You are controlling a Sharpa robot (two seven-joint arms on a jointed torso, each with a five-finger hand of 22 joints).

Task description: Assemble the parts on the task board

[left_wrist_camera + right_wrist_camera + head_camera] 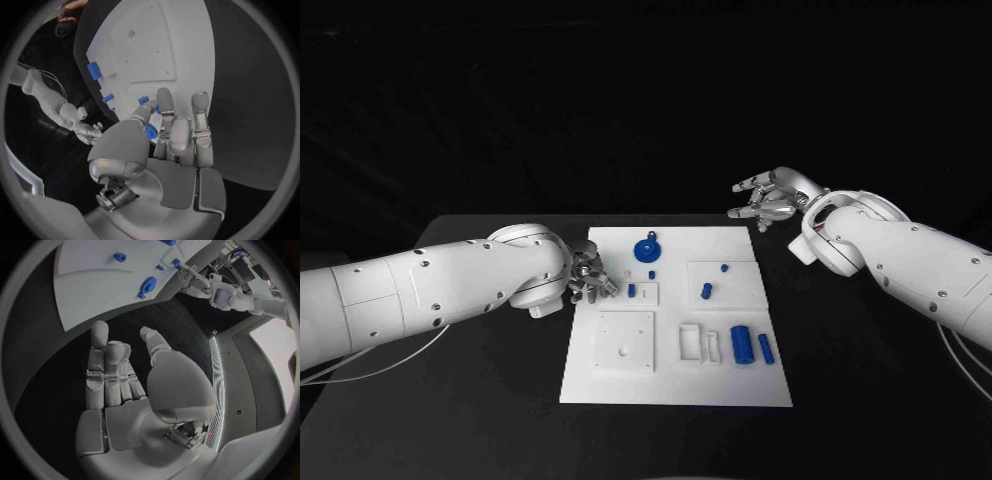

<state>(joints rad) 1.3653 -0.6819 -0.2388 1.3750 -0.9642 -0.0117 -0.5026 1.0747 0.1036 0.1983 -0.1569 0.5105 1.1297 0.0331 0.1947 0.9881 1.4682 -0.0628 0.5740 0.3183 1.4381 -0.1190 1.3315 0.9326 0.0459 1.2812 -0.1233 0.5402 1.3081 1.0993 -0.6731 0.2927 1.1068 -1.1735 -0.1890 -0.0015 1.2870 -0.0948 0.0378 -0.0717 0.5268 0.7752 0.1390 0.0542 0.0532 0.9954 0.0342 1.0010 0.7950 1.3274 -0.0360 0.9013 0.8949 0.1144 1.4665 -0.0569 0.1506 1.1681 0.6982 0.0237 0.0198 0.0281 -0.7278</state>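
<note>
The left hand (589,277), at the task board's (747,385) nine o'clock edge, seemingly pinches a small blue part (151,131); the right hand (769,197) hovers released at two o'clock.

A black worktop (473,400) spreads across the lower half of the frame, its far edge running just above the middle. The white task board (678,385) lies flat on it at the centre, long side running from the far edge toward the bottom of the frame. Bare black surface shows on either side of the board. At the lower left, thin pale cables (365,365) curve over the worktop's edge.
</note>
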